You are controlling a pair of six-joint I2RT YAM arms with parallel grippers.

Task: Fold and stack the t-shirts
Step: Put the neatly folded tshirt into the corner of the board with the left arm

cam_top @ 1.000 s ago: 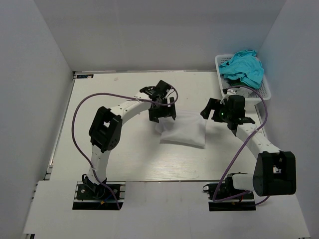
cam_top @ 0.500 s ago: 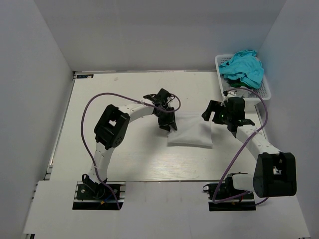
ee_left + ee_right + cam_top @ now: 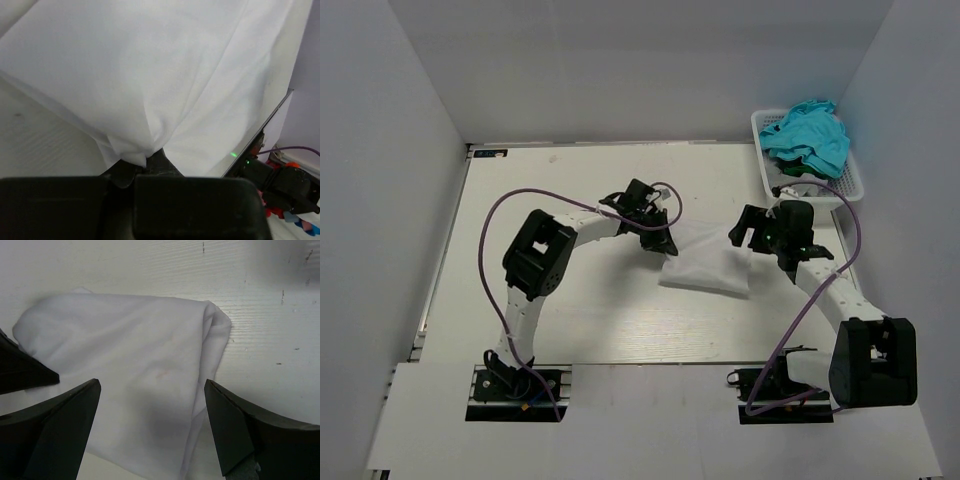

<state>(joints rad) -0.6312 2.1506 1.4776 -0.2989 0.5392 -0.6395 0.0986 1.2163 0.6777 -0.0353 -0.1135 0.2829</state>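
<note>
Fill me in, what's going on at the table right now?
The left gripper is shut on the left edge of the folded white t-shirt. The right gripper hangs open above the shirt's right side, not gripping it. The turquoise t-shirts sit heaped in the basket at the far right corner, not yet folded.

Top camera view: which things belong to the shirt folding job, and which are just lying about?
Job: folded white cloth t-shirt; left gripper shut on its edge; open right gripper; crumpled turquoise cloth t-shirts.
Lying about: white plastic lattice basket; pale wooden tabletop.
</note>
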